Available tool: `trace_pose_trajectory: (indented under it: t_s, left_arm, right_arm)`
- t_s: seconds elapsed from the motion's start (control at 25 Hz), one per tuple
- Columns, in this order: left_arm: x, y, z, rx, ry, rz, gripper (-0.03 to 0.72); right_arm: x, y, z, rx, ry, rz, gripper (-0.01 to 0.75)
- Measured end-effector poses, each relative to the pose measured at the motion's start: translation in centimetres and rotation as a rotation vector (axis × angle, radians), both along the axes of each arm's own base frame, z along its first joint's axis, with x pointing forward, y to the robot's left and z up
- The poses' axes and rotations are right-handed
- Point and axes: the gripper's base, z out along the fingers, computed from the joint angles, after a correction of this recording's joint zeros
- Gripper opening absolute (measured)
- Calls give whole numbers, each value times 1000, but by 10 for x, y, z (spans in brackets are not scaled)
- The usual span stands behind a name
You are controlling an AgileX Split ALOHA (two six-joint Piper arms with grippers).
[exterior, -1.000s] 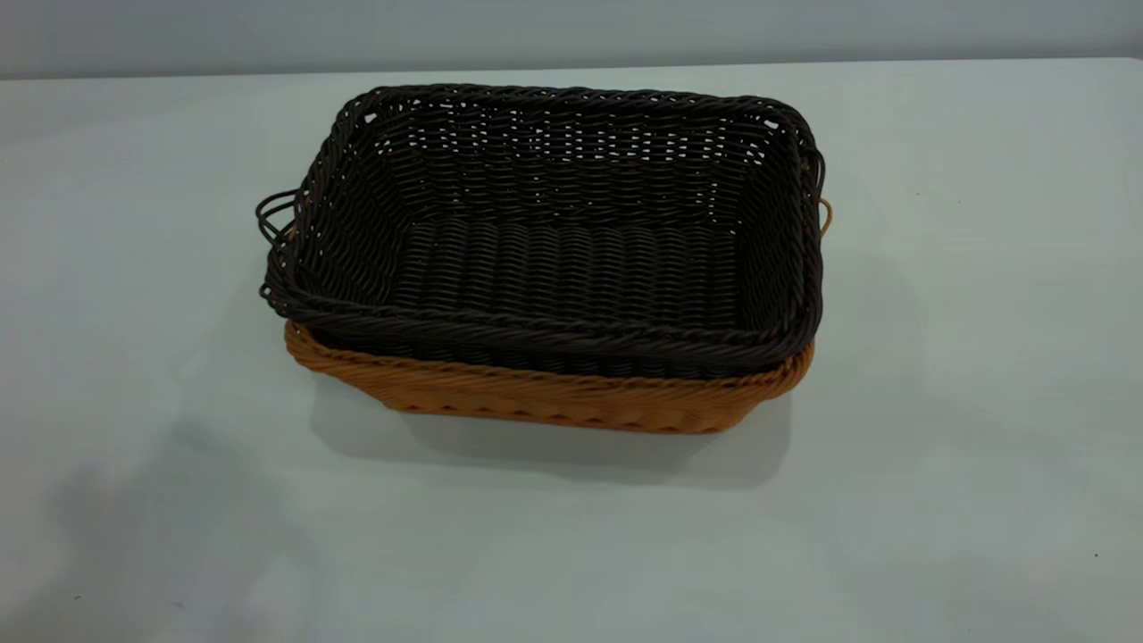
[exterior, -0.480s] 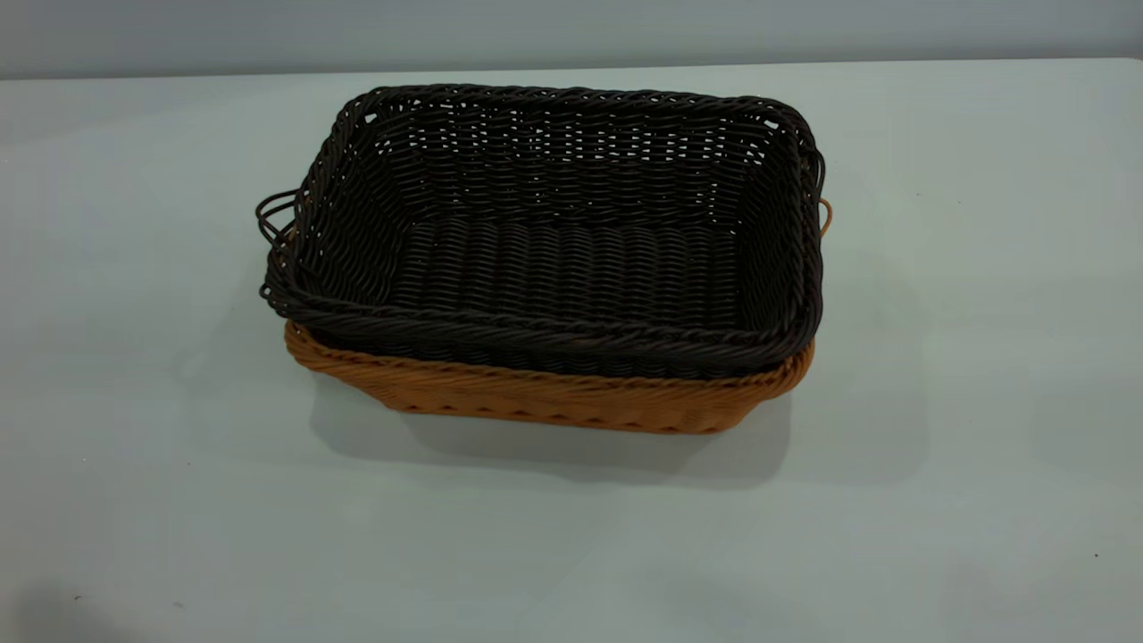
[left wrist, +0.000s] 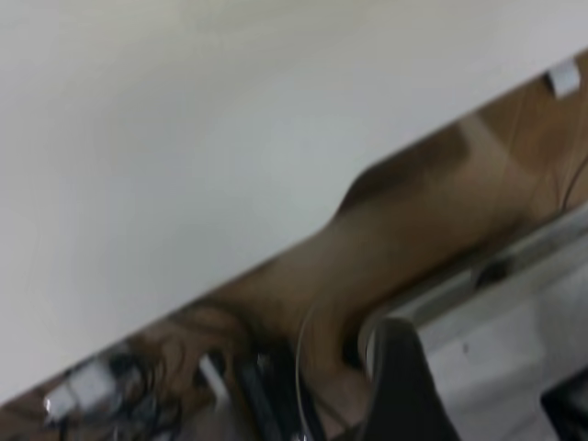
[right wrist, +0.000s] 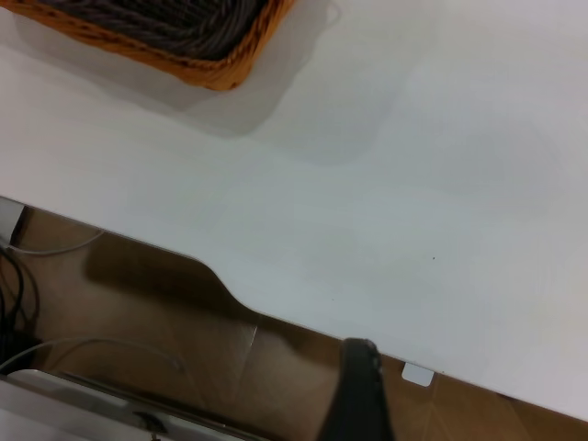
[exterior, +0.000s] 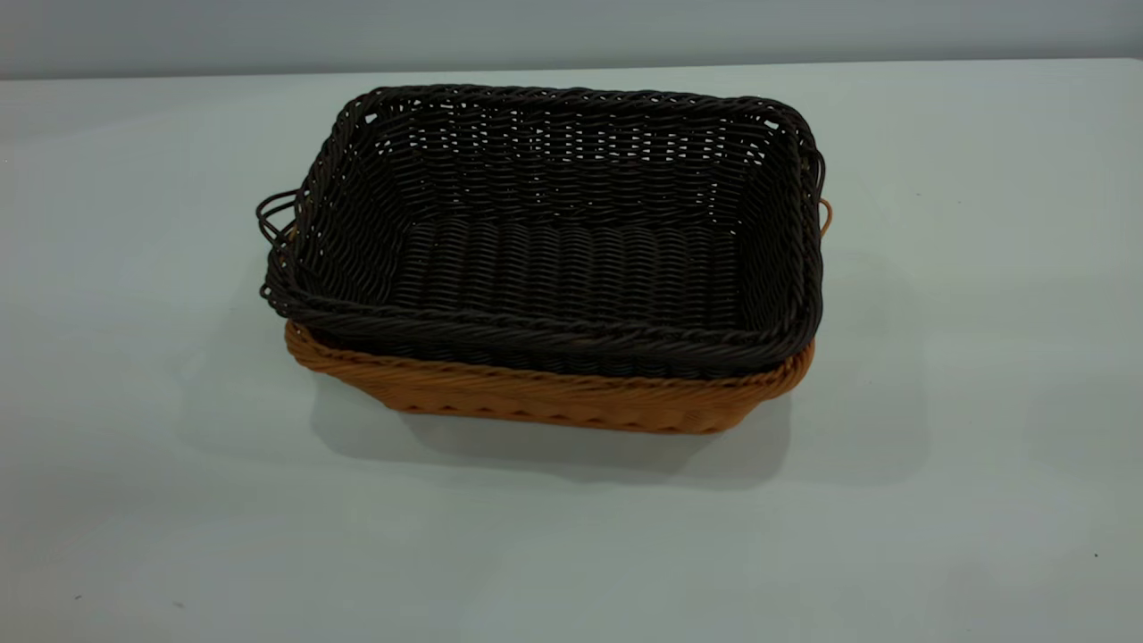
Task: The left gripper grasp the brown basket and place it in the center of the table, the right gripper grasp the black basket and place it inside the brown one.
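The black basket (exterior: 571,268) sits nested inside the brown basket (exterior: 554,397) at the middle of the table (exterior: 982,357). Only the brown basket's front wall, rim and one handle loop show under it. Neither gripper is in the exterior view. In the left wrist view a dark part of my left gripper (left wrist: 395,386) hangs past the table's edge, with no basket in sight. In the right wrist view my right gripper (right wrist: 360,395) is also beyond the table's edge, far from the brown basket's corner (right wrist: 230,69), which has the black basket (right wrist: 156,23) inside it.
The table's edge (right wrist: 276,317) has a curved notch, and there is brown floor beyond it. Cables (left wrist: 138,395) and a pale metal frame (left wrist: 478,285) lie below the table on the left arm's side. A wall runs behind the table (exterior: 571,31).
The faint arm shadows on the table's near left have faded out of the exterior view. The nested baskets have not moved.
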Motion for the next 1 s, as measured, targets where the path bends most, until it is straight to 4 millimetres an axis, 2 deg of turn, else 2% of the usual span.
trace_pose_trajectory:
  t_s: [0.44,0.6,0.76,0.88,1.0]
  left_arm:
    - [-30,16,7,-118,-217,5,436]
    - [-36,19,7,-138,-260,18,436]
    - [-38,20,7,-123,-279,166,436]
    - [-38,20,7,-103,-289,309,436]
    - [-38,20,7,-89,-295,409,436]
  right_arm:
    - [-1,0,0,3,-8,-3,423]
    - [-9,-6,4,28,-73,-105,384]
    - [-24,-12,7,47,-194,-240,346]
    - [-44,-12,9,69,-329,-253,317]
    - [-54,-12,8,77,-376,-249,289]
